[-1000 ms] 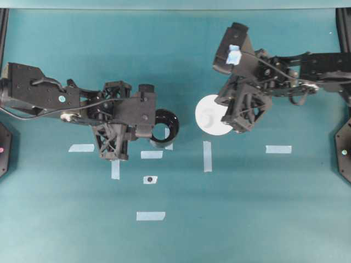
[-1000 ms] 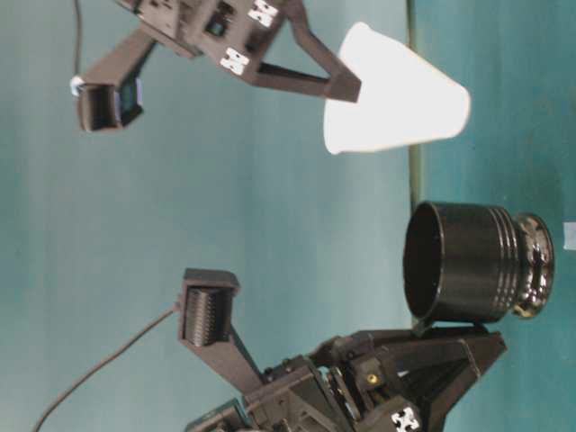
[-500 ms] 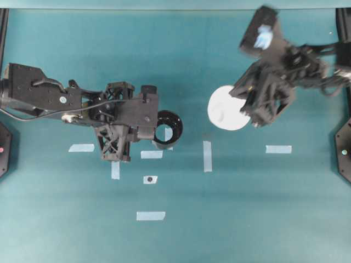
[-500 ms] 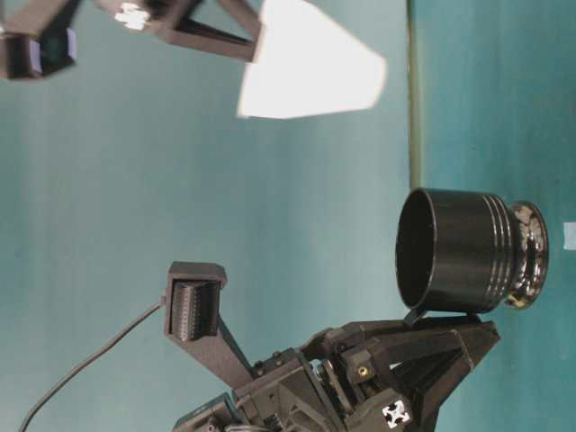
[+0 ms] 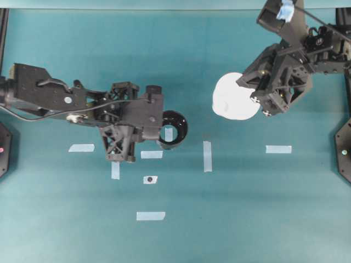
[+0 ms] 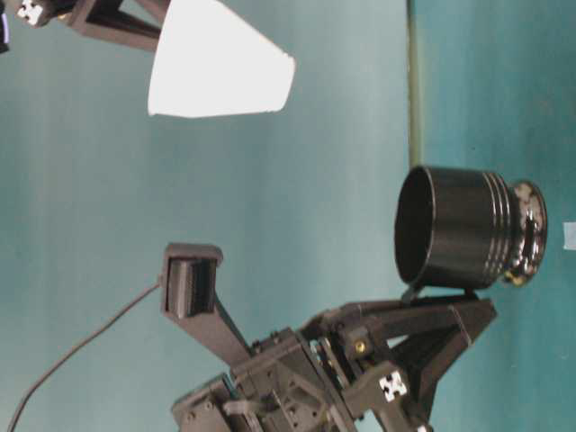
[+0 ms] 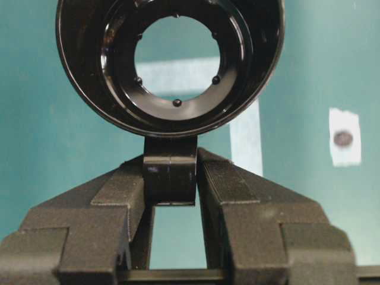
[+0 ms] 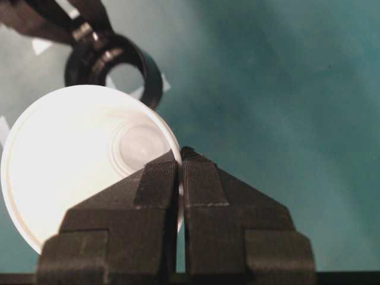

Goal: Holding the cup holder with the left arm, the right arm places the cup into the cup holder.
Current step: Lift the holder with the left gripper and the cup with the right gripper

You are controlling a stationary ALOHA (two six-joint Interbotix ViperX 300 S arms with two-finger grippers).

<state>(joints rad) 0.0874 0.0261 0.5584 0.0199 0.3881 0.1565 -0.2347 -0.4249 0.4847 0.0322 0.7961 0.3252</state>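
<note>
Since the earlier frame my right gripper (image 5: pixel 253 94) has carried the cup (image 5: pixel 235 103) up and toward the far right of the table (image 5: pixel 247 208), so it is now farther from the cup holder (image 5: pixel 174 129). My right fingers (image 8: pixel 159 178) are pressed together on the cup's rim, one inside and one outside, and the white cup hangs in the air with its open mouth facing the wrist camera. My left gripper (image 7: pixel 171 178) is closed on the short handle (image 7: pixel 170 169) of the black cup holder and holds it just left of the table's middle, lifted over a strip of pale tape (image 5: pixel 151 154). Cup and holder are well apart.
</note>
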